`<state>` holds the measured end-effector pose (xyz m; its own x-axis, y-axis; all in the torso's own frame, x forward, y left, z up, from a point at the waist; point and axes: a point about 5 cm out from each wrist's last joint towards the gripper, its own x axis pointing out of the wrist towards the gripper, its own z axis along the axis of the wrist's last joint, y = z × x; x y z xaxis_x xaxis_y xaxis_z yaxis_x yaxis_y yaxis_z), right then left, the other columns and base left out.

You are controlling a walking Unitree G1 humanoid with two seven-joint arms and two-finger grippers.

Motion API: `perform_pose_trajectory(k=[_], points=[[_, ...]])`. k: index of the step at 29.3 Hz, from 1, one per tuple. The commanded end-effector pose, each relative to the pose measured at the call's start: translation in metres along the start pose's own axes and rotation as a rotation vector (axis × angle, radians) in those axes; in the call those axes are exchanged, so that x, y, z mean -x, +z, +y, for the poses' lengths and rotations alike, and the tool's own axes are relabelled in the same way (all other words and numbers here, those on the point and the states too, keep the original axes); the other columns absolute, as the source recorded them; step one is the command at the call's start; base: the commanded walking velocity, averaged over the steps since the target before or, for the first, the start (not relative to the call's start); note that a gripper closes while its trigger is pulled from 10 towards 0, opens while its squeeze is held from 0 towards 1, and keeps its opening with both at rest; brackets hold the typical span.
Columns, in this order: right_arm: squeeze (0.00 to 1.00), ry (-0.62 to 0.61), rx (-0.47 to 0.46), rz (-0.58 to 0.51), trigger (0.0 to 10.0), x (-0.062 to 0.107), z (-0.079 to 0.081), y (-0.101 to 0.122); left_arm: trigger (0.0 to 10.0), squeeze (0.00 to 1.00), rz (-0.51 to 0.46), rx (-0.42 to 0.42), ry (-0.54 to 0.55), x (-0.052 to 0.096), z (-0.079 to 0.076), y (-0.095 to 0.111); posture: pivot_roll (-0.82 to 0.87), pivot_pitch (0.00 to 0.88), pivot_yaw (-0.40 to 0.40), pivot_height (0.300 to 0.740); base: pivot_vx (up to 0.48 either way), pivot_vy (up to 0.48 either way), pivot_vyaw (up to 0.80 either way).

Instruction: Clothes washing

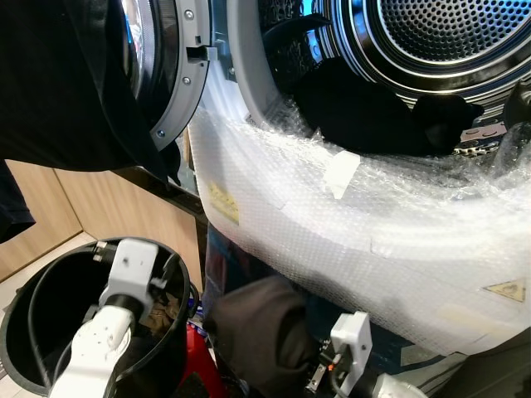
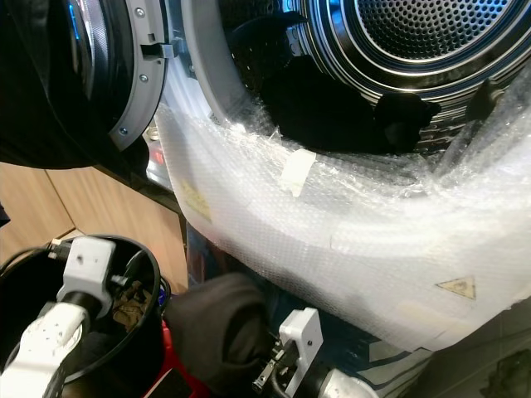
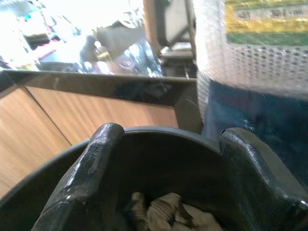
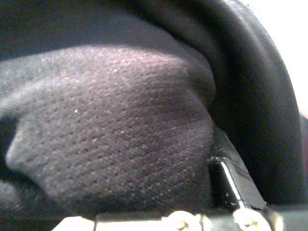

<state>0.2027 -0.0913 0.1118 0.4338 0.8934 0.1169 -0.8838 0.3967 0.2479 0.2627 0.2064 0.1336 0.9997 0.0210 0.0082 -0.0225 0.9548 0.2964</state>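
Left eye view: dark brown garment [image 1: 261, 332] sits at lower centre of the frame, bunched into a rounded roll with its long axis running from lower right up to the left, below the bubble-wrapped front [image 1: 348, 240] of the washing machine. Right gripper [image 4: 211, 159] is at the roll's lower right end; the right wrist view shows fine-knit dark fabric pressed against a black finger, so the claw is closed on the garment. A second black garment [image 1: 373, 116] lies across the drum [image 1: 440, 33] lip at upper centre, long axis roughly horizontal. Machine door [image 1: 170, 75] hangs open at upper left, with dark cloth draped before it. Black bucket [image 1: 37, 332] occupies the lower left; the left gripper [image 3: 163, 192] is inside it, fingers spread wide above crumpled tan cloth [image 3: 168, 214]. Open room between bucket rim and the roll is narrow.
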Motion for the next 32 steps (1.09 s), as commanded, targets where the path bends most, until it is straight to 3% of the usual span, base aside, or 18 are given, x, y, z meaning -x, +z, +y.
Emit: perform_pose_trajectory(k=[1,6,11,16,19,23,27,32], points=[[0.00,0.118,-0.004,-0.100,0.0,-0.009,0.014,0.026,10.0,0.00,-0.086,-0.029,-0.001,-0.003,-0.006,0.012,0.13,0.009,-0.073,0.740,0.000,0.000,0.00],[0.00,0.159,0.036,-0.213,0.0,-0.017,0.011,0.065,10.0,0.00,-0.120,-0.023,0.049,-0.005,-0.009,0.010,0.12,0.000,-0.074,0.740,0.000,0.000,0.00],[0.00,0.196,0.020,-0.206,0.0,-0.017,0.016,0.072,10.0,0.00,-0.207,-0.016,0.147,0.000,0.002,0.019,0.14,0.014,-0.084,0.740,0.000,0.000,0.00],[0.00,0.162,0.037,-0.216,0.0,-0.018,0.012,0.079,10.0,0.00,-0.133,0.021,0.302,0.008,0.030,0.001,0.14,0.023,-0.079,0.740,0.000,0.000,0.00],[0.00,0.145,0.049,-0.234,0.0,-0.019,0.009,0.086,10.0,0.00,-0.128,0.005,0.302,0.014,0.033,-0.003,0.13,0.017,-0.074,0.740,0.000,0.000,0.00],[0.00,0.154,0.060,-0.302,0.0,-0.025,0.006,0.102,10.0,0.00,-0.051,0.018,0.371,0.030,0.040,-0.023,0.14,0.002,-0.075,0.740,0.000,0.000,0.00],[0.00,0.174,0.048,-0.401,0.0,-0.033,-0.001,0.123,10.0,0.00,-0.057,0.030,0.381,0.024,0.039,-0.024,0.15,0.000,-0.073,0.740,0.000,0.000,0.00],[0.00,0.287,0.101,-0.495,0.0,-0.050,0.001,0.162,10.0,0.00,-0.097,0.041,0.328,0.011,0.026,-0.013,0.15,0.000,-0.064,0.740,0.000,0.000,0.00]])
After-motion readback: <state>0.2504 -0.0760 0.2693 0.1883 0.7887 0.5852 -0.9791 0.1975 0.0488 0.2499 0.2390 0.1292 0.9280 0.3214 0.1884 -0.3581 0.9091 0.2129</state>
